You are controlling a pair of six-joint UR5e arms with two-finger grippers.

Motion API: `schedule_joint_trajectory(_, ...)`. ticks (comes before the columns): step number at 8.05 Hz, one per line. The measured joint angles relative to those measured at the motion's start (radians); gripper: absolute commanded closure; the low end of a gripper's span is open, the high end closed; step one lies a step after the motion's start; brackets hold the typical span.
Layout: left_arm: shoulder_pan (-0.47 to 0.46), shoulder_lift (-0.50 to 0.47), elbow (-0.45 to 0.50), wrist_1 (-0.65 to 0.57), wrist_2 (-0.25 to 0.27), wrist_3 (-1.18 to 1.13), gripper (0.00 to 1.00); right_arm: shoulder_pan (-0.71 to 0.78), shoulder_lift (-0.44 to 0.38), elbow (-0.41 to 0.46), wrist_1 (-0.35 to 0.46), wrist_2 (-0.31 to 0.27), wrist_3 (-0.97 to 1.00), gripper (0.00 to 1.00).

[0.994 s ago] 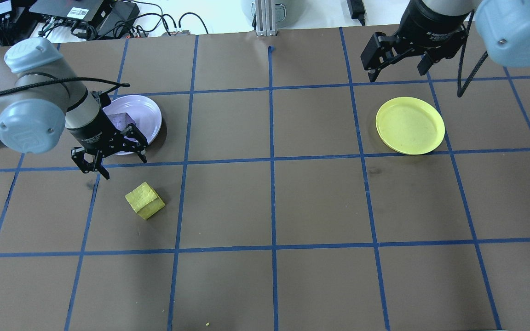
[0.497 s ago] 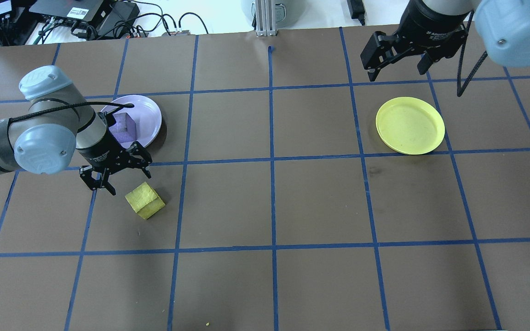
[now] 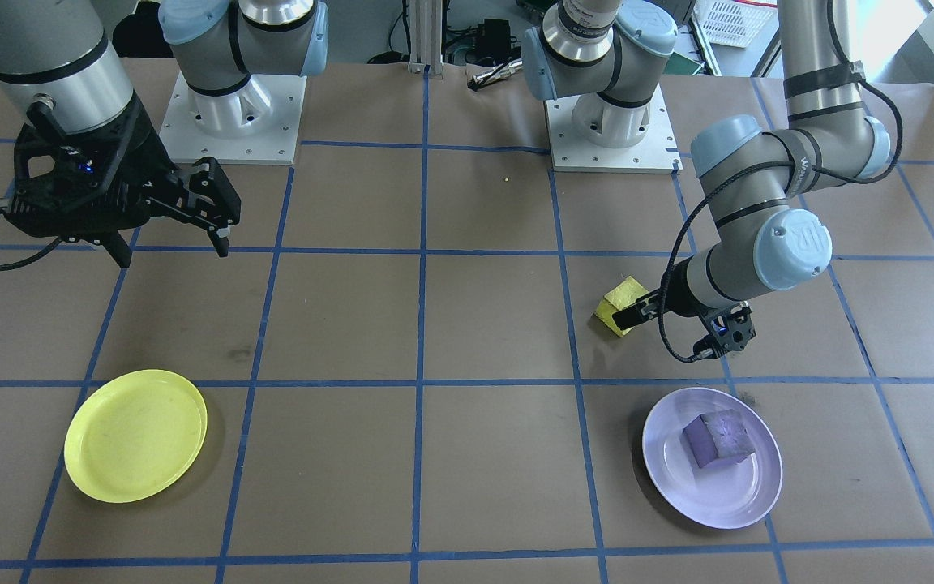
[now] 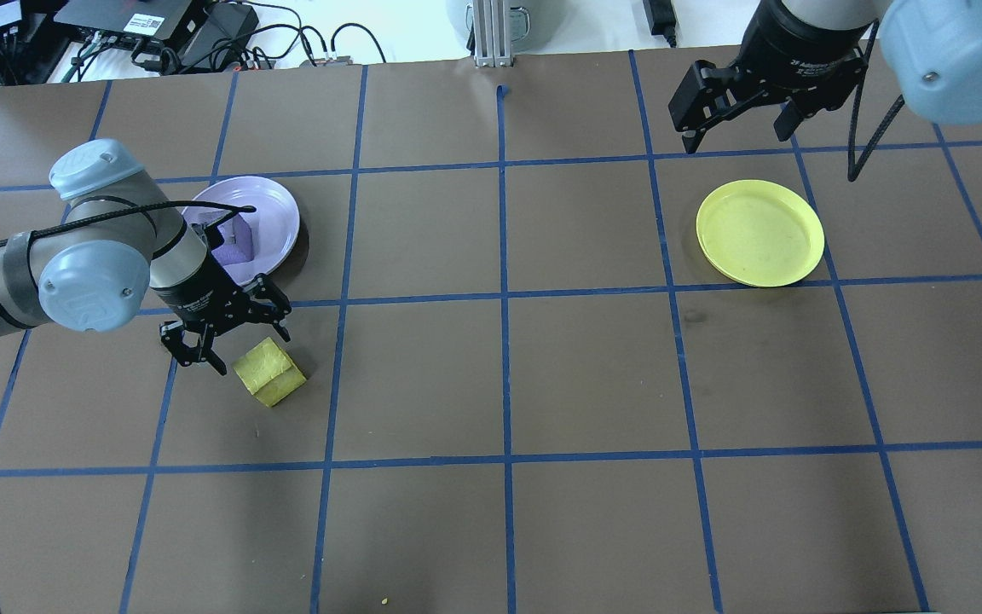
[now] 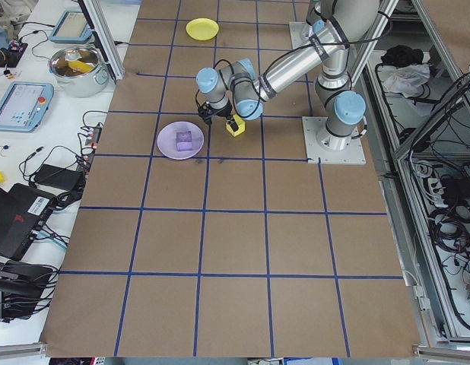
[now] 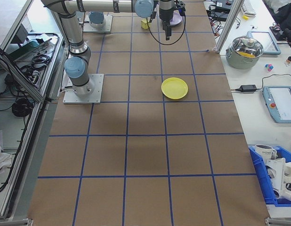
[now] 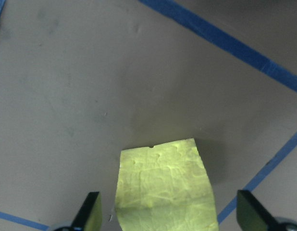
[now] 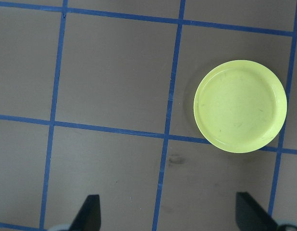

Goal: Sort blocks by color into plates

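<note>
The yellow block lies on the brown table, in front of the lavender plate. My left gripper is open and low over the block. In the left wrist view the yellow block sits between the two fingertips, touching neither. The purple block rests inside the lavender plate. The yellow plate is bare, far off on the other side. Beyond it, my right gripper hangs open with nothing in it. From above, the right wrist view takes in the yellow plate.
Blue tape lines grid the table. The two arm bases are bolted at the robot's edge. Cables and electronics lie beyond the far edge. A pot and tablets sit on the side bench.
My left gripper has moved from beside the lavender plate to the yellow block, staying open. The right arm has not moved.
</note>
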Motion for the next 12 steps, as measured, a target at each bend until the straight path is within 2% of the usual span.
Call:
schedule_joint_trajectory(2, 0.000, -0.017, -0.010, -0.001, 0.005, 0.012, 0.01, 0.000, 0.000, 0.000, 0.000, 0.000, 0.000, 0.00)
schedule_joint_trajectory(3, 0.000, -0.022, -0.017, -0.001, 0.006, 0.014, 0.04, 0.000, 0.000, 0.000, 0.000, 0.000, 0.001, 0.00)
schedule_joint_trajectory(4, 0.000, -0.024, -0.026, -0.001, 0.007, 0.016, 0.19, 0.000, 0.000, 0.000, 0.000, 0.000, 0.001, 0.00)
schedule_joint_trajectory(6, -0.001, -0.021, -0.037, 0.000, 0.006, 0.036, 0.55, 0.000, 0.000, 0.000, -0.001, 0.002, 0.003, 0.00)
schedule_joint_trajectory(8, -0.002, -0.017, -0.038, 0.001, 0.004, 0.073, 0.84, 0.000, 0.000, 0.000, -0.002, 0.002, 0.004, 0.00)
schedule_joint_trajectory(9, -0.004, -0.016, -0.038, 0.001, 0.006, 0.093, 0.90, 0.000, 0.000, 0.000, -0.002, 0.002, 0.004, 0.00)
schedule_joint_trajectory(10, -0.008, -0.012, -0.035, 0.001, 0.008, 0.106, 1.00, 0.000, 0.000, 0.000, -0.002, 0.001, 0.004, 0.00)
schedule_joint_trajectory(12, -0.032, -0.005, -0.028, 0.004, 0.004, 0.122, 1.00, 0.000, 0.000, 0.000, -0.001, 0.000, 0.004, 0.00)
